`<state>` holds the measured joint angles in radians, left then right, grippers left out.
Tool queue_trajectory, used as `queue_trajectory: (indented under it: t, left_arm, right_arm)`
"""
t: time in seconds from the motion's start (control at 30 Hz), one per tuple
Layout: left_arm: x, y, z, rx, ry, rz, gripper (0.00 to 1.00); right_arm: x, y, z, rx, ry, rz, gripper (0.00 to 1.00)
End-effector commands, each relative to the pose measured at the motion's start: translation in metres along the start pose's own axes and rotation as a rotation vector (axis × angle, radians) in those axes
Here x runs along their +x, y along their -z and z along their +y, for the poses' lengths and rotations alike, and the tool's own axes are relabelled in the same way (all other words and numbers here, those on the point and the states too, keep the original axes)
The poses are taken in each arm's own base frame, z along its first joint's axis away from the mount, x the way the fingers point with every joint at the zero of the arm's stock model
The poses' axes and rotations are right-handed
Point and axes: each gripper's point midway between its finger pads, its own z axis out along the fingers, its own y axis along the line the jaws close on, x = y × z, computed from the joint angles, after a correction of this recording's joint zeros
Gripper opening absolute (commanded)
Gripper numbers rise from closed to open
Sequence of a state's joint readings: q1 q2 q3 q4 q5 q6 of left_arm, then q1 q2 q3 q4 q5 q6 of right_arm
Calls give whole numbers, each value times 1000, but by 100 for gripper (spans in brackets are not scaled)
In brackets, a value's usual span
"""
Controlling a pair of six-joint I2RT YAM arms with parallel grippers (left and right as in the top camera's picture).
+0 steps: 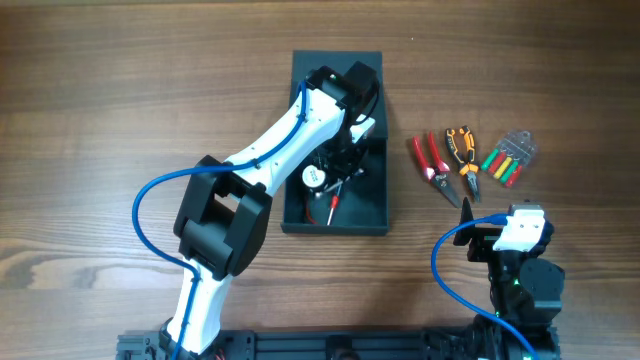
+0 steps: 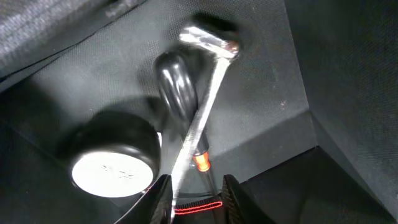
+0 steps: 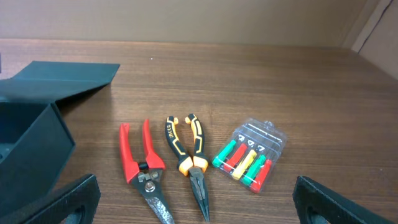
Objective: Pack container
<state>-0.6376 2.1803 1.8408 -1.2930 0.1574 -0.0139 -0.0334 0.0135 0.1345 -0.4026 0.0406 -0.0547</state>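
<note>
The dark teal-grey container [image 1: 378, 212] stands open mid-table, its lid [image 1: 303, 68] laid back behind it. My left arm reaches down into it. In the left wrist view my left gripper [image 2: 197, 199] is opening around the black, red-trimmed handle of a chrome ratchet wrench [image 2: 208, 93], whose head rests on the box floor. A round black tape measure with a white face [image 2: 112, 162] lies beside it and also shows in the overhead view [image 1: 313, 177]. My right gripper [image 3: 196, 205] is open and empty, low at the front right [image 1: 468, 212].
Right of the container lie red-handled snips [image 1: 430, 160] [image 3: 142, 165], orange-and-black needle-nose pliers [image 1: 463, 155] [image 3: 186, 155] and a clear case of coloured bits [image 1: 510, 158] [image 3: 249, 152]. The container's wall [image 3: 31, 137] is at the left of the right wrist view.
</note>
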Motion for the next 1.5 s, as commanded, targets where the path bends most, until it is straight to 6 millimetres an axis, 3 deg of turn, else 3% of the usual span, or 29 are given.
queue_trajectory:
  t: [0.0,0.07,0.13,0.27,0.3,0.33,0.37,0.5,0.57,0.67,0.7,0.77,0.83,0.93,1.0,1.1,1.23,1.3,1.47]
  left_arm:
    - [2,-7,1,-3,5,18,27]
    - [2,-1,-3,17,5,13,26]
    - [-8,21,-9,37,-6,-50,26]
    - [-37,98,-4,45,15,-268,35]
    - [-43,117,11,20,84,-320,36]
    - [-48,143,42,-37,202,-388,35]
    - [-48,155,65,-74,290,-423,35]
    - [-16,181,193,-163,745,-475,40]
    - [-1,186,233,-154,841,-489,46]
    - [15,189,262,-125,919,-491,51]
    - [17,190,265,-109,930,-493,53]
    - [18,190,269,-109,938,-498,82]
    - [18,191,270,-109,938,-500,100]
    - [18,191,270,-109,938,-501,100]
    - [18,191,270,-109,938,-500,100]
    - [18,191,270,-109,938,-500,100]
    - [18,191,270,-109,938,-500,100]
    - [18,191,270,-109,938,-500,100]
    - [18,191,270,-109,938,-500,100]
  right_arm:
    - [-2,1,4,-19,11,-11,100]
    - [-2,1,4,-19,11,-11,100]
    - [-2,1,4,-19,11,-11,100]
    - [-2,1,4,-19,11,-11,100]
    - [-2,1,4,-19,11,-11,100]
    - [-2,1,4,-19,11,-11,100]
    - [-2,1,4,-19,11,-11,100]
    - [-2,1,4,-19,11,-11,100]
    - [-2,1,4,-19,11,-11,100]
    - [-2,1,4,-19,11,-11,100]
    - [-2,1,4,-19,11,-11,100]
    - [-2,1,4,-19,11,-11,100]
    - [-4,1,4,-19,11,-19,100]
    - [-11,1,4,-20,47,-47,100]
    - [-36,4,16,-88,49,-152,100]
    - [-61,11,14,-94,-50,-232,100]
    - [-69,10,14,-97,-51,-161,100]
    - [-84,4,13,-99,-51,-111,100]
    - [-152,-36,23,-183,43,171,100]
